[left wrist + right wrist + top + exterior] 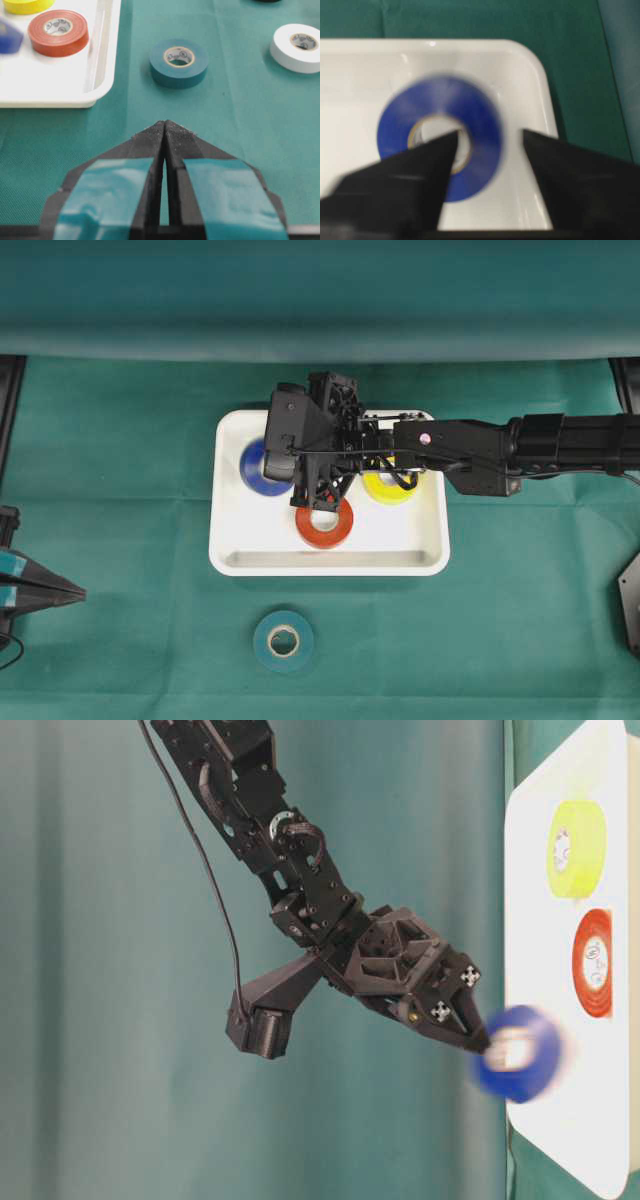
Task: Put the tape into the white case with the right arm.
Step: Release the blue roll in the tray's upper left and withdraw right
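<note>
Blurred blue tape [440, 162] over white case [530, 70], core label unreadable

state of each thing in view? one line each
blue tape: blurred, just off the open fingers, over the tray
right gripper: open
left gripper: shut, empty
white case: holds red tape and yellow tape, flat
teal tape: flat on cloth, outside
white tape: flat on cloth, outside

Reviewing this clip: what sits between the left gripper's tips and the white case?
Nothing. In the left wrist view, only bare green cloth separates the left gripper from the white case. The teal tape roll lies off to the side.
</note>
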{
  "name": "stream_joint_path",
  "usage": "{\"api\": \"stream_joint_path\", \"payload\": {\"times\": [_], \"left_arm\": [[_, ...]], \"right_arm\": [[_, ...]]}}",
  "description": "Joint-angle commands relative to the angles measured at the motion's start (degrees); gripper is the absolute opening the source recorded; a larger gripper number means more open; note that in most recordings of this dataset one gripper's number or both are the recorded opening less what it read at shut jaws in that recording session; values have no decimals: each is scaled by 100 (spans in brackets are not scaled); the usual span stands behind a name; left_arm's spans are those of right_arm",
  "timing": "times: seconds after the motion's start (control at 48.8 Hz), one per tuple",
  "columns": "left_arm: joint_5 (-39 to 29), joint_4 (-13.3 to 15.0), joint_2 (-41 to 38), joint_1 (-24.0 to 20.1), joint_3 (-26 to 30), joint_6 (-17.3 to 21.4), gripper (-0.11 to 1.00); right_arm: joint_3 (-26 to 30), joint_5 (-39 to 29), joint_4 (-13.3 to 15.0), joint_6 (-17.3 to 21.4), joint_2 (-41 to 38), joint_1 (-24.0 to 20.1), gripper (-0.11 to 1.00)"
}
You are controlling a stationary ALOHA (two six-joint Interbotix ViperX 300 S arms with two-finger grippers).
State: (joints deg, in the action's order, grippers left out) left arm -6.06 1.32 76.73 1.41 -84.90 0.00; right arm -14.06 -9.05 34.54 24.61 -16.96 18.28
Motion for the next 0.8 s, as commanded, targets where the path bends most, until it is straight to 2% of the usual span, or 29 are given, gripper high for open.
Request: {"api": "stream_joint_path", "payload": {"times": [0.0, 0.103, 0.123, 0.205, 0.472, 0.636, 0.779], "left_arm": [[62, 0, -53, -18, 62, 9, 0], [62, 0, -53, -18, 62, 9, 0], [62, 0, -53, -18, 62, 9, 0], [62, 0, -53, -18, 62, 9, 0], [62, 0, -53, -18, 62, 9, 0], [62, 0, -53, -18, 62, 9, 0], [62, 0, -53, -18, 62, 0, 0]], "right_arm": [[123, 53, 9, 26, 105, 9, 32], [114, 53, 18, 26, 105, 0, 63], [123, 53, 18, 26, 105, 0, 66], [114, 53, 18, 26, 105, 0, 58], [-79, -158, 18, 35, 299, 0, 58], [-642, -316, 9, 44, 747, 0, 58], [-1397, -246, 0, 62, 1345, 0, 58]]}}
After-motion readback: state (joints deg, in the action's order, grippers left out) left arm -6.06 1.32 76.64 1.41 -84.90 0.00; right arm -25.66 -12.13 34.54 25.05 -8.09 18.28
